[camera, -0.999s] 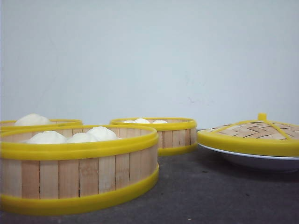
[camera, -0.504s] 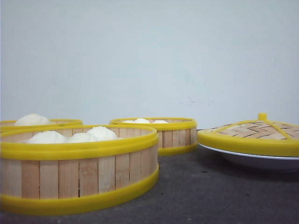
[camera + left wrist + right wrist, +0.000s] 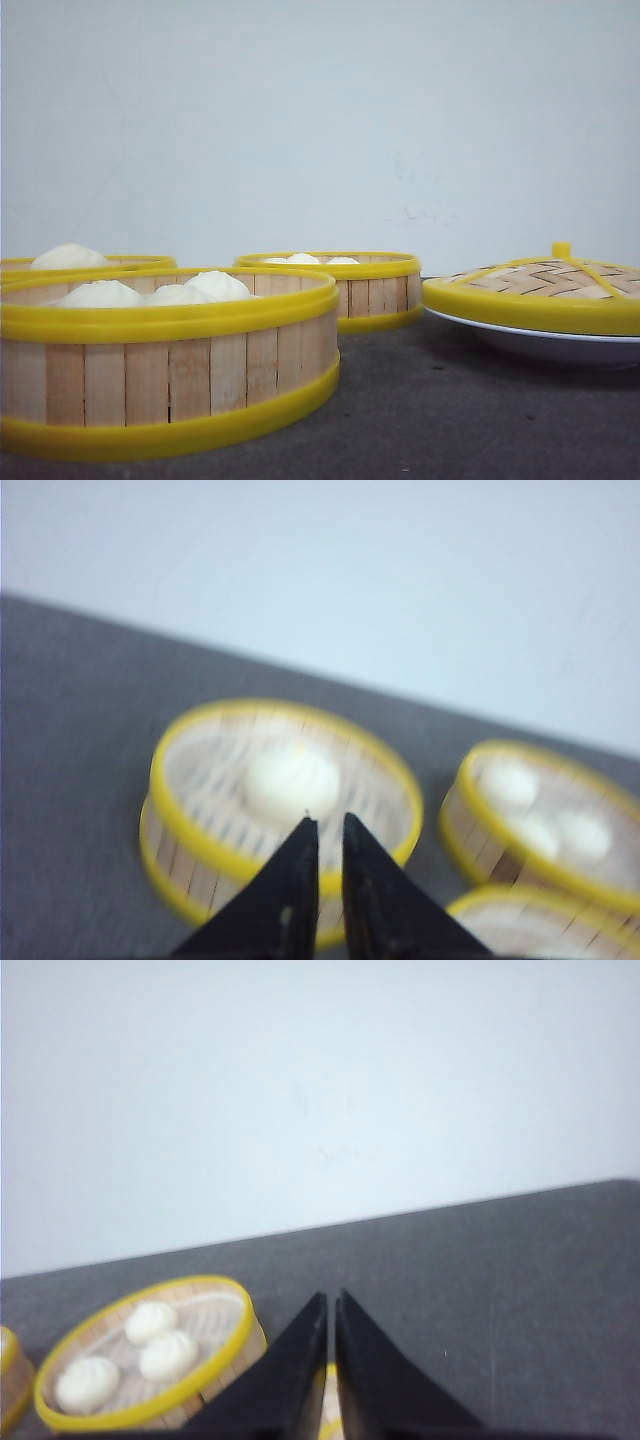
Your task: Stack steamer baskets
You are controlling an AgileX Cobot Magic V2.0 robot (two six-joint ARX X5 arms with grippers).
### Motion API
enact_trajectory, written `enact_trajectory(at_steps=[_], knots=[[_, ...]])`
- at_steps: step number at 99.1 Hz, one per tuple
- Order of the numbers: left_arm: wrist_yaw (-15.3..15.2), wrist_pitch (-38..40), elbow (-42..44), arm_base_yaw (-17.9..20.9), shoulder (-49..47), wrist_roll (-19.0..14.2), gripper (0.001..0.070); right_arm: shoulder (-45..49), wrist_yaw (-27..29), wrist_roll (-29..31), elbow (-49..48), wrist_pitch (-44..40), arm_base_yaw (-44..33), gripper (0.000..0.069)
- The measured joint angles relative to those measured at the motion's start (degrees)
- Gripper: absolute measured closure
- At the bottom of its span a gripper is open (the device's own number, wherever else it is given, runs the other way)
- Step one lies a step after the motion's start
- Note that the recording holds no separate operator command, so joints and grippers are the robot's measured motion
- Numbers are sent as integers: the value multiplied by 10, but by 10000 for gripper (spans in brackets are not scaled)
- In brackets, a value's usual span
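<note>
A: Steamer baskets, count?

B: Three, all standing apart on the dark table (image 3: 430, 410), none stacked. Nearest basket (image 3: 170, 360): slatted wall, yellow rims, three white buns (image 3: 175, 292) showing above the rim. Far left basket (image 3: 85, 262): mostly hidden behind the nearest one, one bun (image 3: 68, 257) visible. Middle basket (image 3: 350, 285): further back, at least three bun tops.

A: Other items?

B: One woven lid (image 3: 545, 285) with yellow rim and knob, resting on one white plate (image 3: 560, 345).

A: Left gripper (image 3: 325, 825)?

B: Fingertips nearly together, a thin gap between them, nothing held. The single-bun basket lies just beyond and below the tips; the view is blurred. Two more baskets lie off to one side of the fingers, one cut by the frame edge.

A: Right gripper (image 3: 330, 1300)?

B: Fingers almost closed, only a slit between them, gripping nothing. A three-bun basket (image 3: 150, 1365) sits beside the fingers, clear of them. A strip of yellow and pale weave shows through the slit below the tips; which item it belongs to cannot be told. A sliver of another yellow rim sits at the frame edge past the basket.
</note>
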Motion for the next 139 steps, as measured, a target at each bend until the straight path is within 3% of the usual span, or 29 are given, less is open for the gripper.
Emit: enact_trajectory(at_steps=[17,44,69,99,104,110,117,122,129,139], knots=[[2,-68,117,0,94,20,695,119,0,-27,110,-79,0,681],[2,-162,271,0,256,97,695,299,-49,-75,238,-177,0,681],[2,-207,285,0,371,129,695,403,-50,-85,245,-226,0,681],[2,-212,285,0,389,135,695,424,-49,-103,245,-246,0,673],[2,-212,285,0,389,136,689,424,-49,-105,245,-247,0,624],[2,-213,285,0,389,135,635,424,-49,-106,245,-246,0,491],[2,-212,285,0,389,136,501,424,-48,-106,245,-246,0,280],[2,-213,285,0,389,136,383,424,-47,-106,245,-247,0,173],[2,-212,285,0,389,136,289,424,-47,-106,245,-247,0,105],[2,-212,285,0,389,136,250,424,-50,-106,245,-244,1,79]])
